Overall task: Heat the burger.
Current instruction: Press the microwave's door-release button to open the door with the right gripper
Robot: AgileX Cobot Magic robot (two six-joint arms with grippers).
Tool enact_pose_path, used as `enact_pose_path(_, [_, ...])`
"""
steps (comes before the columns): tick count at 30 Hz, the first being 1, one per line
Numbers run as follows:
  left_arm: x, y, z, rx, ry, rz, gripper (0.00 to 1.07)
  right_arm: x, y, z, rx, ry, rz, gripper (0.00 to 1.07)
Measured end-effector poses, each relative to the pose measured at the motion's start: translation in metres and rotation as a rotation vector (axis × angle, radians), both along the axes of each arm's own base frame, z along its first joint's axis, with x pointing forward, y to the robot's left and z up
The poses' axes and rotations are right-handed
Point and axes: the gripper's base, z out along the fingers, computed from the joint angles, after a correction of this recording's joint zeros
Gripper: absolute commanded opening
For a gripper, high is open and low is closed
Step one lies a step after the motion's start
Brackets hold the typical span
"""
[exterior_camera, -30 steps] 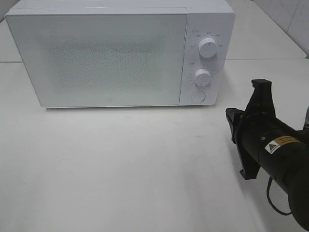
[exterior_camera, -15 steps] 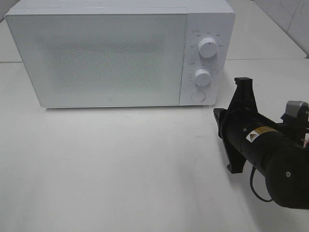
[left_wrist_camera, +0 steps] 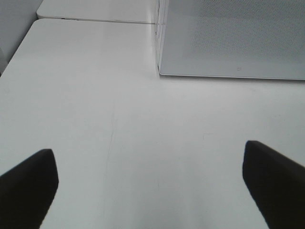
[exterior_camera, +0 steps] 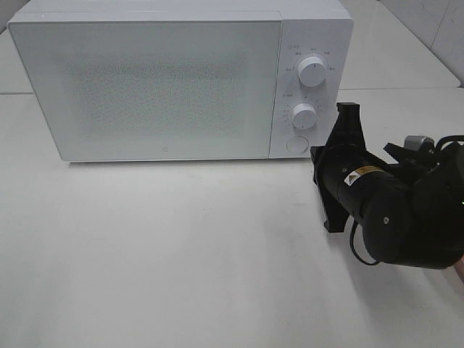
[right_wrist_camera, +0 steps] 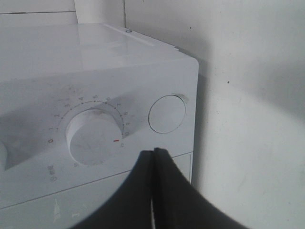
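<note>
**A:** Two jaws are seen pressed together on the right gripper [right_wrist_camera: 154, 153], with nothing pinched. It is held close in front of the microwave [exterior_camera: 319, 29], near the lower dial [right_wrist_camera: 93, 136] and the round button [right_wrist_camera: 167, 113].

**B:** And the left gripper [left_wrist_camera: 150, 186]?

**A:** Its jaws are spread wide, with nothing between them, over the white table [left_wrist_camera: 119, 133] before the microwave's left front corner.

**B:** Where is the burger found?

**A:** That cannot be told; it is shown in no view. The microwave's door [exterior_camera: 152, 90] is shut.
</note>
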Motion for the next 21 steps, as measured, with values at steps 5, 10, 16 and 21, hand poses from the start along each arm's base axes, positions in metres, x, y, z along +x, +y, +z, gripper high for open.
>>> enact_pose_path(5, [0.0, 0.0, 0.0, 0.0, 0.0, 0.0, 1.03, 0.013, 0.005, -0.005, 0.008, -0.007, 0.0, 0.0])
enact_pose_path(10, [0.0, 0.0, 0.0, 0.0, 0.0, 0.0, 1.03, 0.025, 0.008, -0.012, 0.026, 0.003, -0.003, 0.0])
enact_pose_path(16, [0.0, 0.0, 0.0, 0.0, 0.0, 0.0, 1.03, 0.037, 0.007, -0.019, 0.031, 0.008, -0.013, 0.0])
enact_pose_path(21, [0.0, 0.0, 0.0, 0.0, 0.0, 0.0, 1.03, 0.043, 0.009, -0.026, 0.034, 0.032, -0.015, 0.0])
